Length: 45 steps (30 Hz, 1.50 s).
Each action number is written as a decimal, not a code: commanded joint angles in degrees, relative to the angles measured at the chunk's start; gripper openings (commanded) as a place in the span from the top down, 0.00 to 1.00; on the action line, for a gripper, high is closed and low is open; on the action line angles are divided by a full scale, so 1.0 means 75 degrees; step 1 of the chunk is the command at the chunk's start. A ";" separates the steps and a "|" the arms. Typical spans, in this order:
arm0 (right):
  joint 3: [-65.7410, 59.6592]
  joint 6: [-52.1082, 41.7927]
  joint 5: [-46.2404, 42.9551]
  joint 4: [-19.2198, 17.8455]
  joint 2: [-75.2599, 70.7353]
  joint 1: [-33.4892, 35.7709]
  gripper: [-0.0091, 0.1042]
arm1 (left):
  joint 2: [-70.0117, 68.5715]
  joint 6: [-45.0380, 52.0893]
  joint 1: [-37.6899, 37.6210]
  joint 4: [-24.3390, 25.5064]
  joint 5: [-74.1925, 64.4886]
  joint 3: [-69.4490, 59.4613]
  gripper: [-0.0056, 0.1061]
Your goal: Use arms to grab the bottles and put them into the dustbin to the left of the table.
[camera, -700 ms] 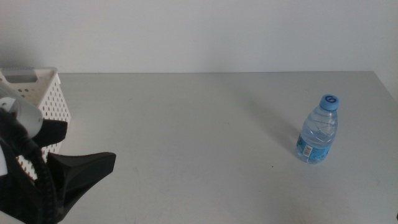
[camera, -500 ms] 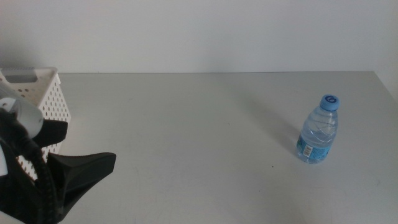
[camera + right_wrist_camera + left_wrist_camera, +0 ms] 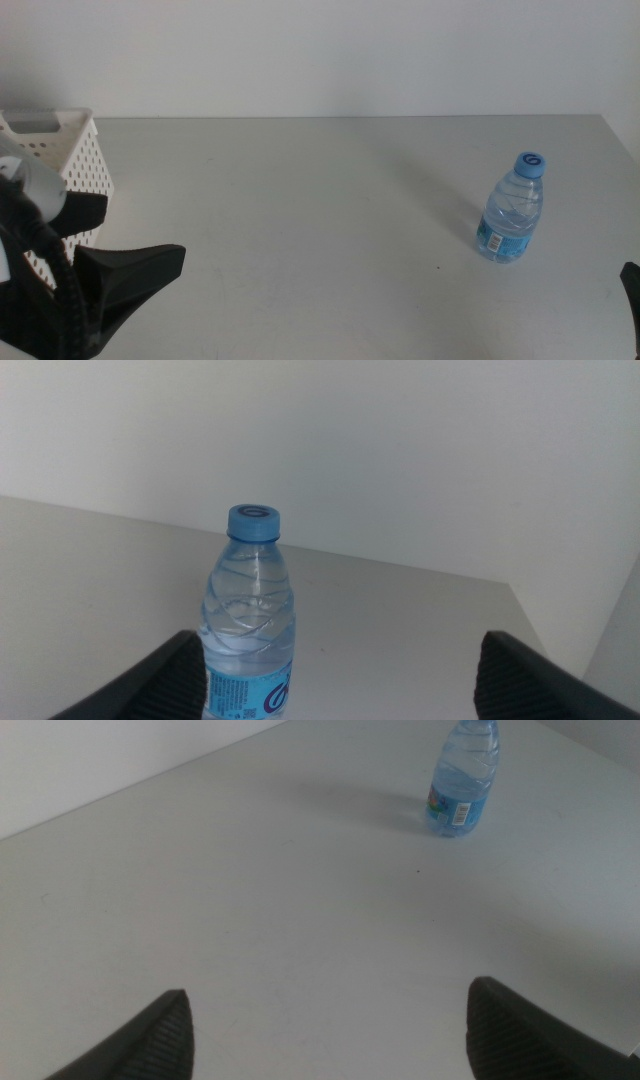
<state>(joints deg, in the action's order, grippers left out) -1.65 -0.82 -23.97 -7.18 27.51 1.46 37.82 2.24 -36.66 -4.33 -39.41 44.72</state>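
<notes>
A clear water bottle [image 3: 511, 210] with a blue cap stands upright on the right side of the grey table [image 3: 300, 200]. The white perforated dustbin [image 3: 60, 150] sits at the left edge. My left gripper [image 3: 110, 245] hangs high beside the dustbin, open and empty; the left wrist view shows its jaws wide apart [image 3: 330, 1040] and the bottle [image 3: 462, 780] far off. My right gripper [image 3: 338, 685] is part open, still short of the bottle [image 3: 248, 630] and off to its right, not touching it. One of its dark fingertips [image 3: 632, 283] pokes in at the middle view's right edge.
A plain white wall runs behind the table. The table's right edge lies just beyond the bottle. Nothing else stands on the tabletop between the dustbin and the bottle.
A dark tip of the right gripper has come into the middle view at the lower right edge. The left gripper has not moved. The bottle has not moved.
</notes>
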 commanded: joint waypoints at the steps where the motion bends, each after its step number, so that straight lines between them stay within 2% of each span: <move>1: 0.0075 -0.0004 -0.1371 -0.0212 0.0811 -0.0040 0.30 | 0.0007 -0.0122 -0.0058 -0.0036 0.0523 0.0189 0.11; 9: 0.0075 -0.0004 -0.2717 -0.0261 0.3072 -0.0040 0.30 | 0.0007 -0.0122 -0.0058 -0.0036 0.0523 0.0189 0.11; 14: 0.0075 0.0034 -0.4134 -0.0270 0.4354 -0.0040 0.30 | 0.0007 -0.0122 -0.0058 -0.0036 0.0523 0.0189 0.11; 22: 0.0088 0.1282 -0.5986 -0.0614 0.5673 -0.0040 0.30 | 0.0007 -0.0122 -0.0058 -0.0036 0.0523 0.0189 0.11; 26: 0.0167 0.0928 -0.7021 -0.0577 0.6542 -0.0040 0.30 | 0.0007 -0.0122 -0.0058 -0.0036 0.0523 0.0189 0.11; 32: 0.1071 0.0367 -0.7002 -0.0840 0.7709 -0.0040 0.30 | 0.0007 -0.0122 -0.0058 -0.0036 0.0516 0.0189 0.11; 45: 0.2970 0.0664 -0.6904 -0.1311 0.9230 -0.0040 0.23 | 0.0007 -0.0122 -0.0058 -0.0036 0.0516 0.0189 0.11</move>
<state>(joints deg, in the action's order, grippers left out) 18.29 3.76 -65.29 -16.05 97.10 1.46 37.82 2.24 -36.66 -4.33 -39.41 44.72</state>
